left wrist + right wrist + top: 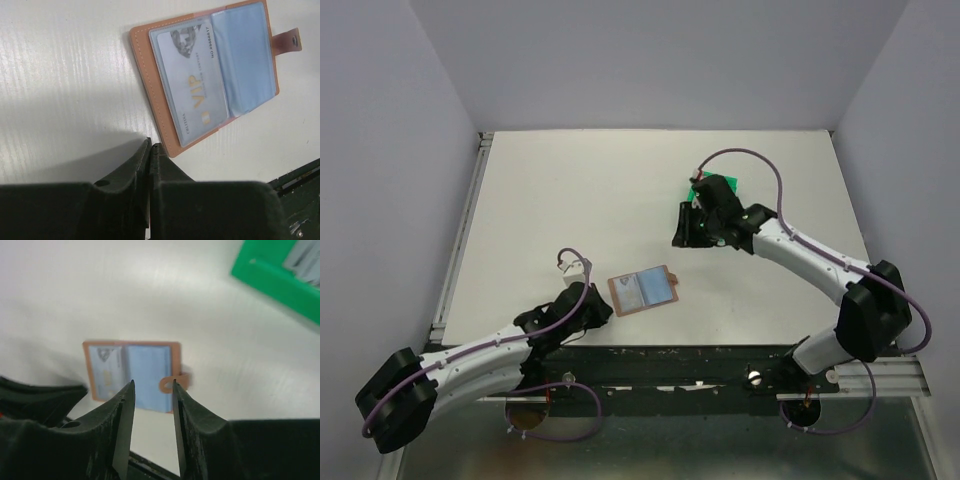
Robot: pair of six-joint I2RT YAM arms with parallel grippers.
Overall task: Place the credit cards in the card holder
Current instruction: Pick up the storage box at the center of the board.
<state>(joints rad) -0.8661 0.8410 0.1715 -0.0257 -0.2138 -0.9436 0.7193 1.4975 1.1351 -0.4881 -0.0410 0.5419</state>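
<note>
White bench from above: the open card holder (642,290) lies flat near the left hand (601,304), ready for loading. The right hand (682,230) hovers beside the green bin (718,184). Left wrist: fingers pressed together, empty, with one card (192,85) already sleeved. Right wrist: fingers spread, empty, spare cards (305,260) waiting in the bin.

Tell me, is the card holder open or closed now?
Open. The card holder lies spread flat, both clear sleeves facing up, a VIP card in one sleeve, the snap tab unfastened.
</note>
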